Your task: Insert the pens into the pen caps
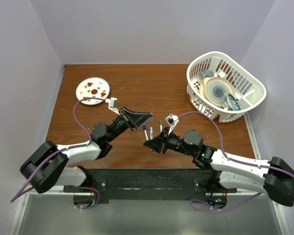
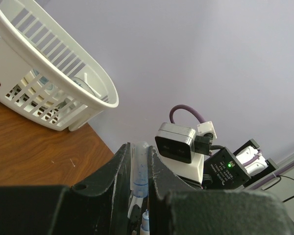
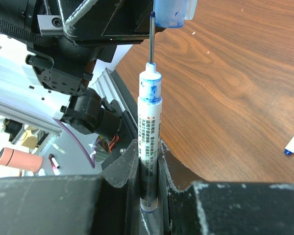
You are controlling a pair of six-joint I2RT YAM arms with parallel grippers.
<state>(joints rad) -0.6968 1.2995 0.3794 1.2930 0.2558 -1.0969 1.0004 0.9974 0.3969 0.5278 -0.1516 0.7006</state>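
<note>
The right gripper [image 3: 148, 159] clamps the pen [image 3: 150, 112] by its barrel, tip out, while the left gripper [image 2: 137, 156] pinches the blue cap [image 3: 174, 12] at that tip, not yet lined up for insertion.

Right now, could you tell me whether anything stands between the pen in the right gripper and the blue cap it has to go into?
Nothing visible does. The pen, clamped in the right gripper, has its thin tip right at the edge of the blue cap held by the left gripper, with nothing between them.
</note>
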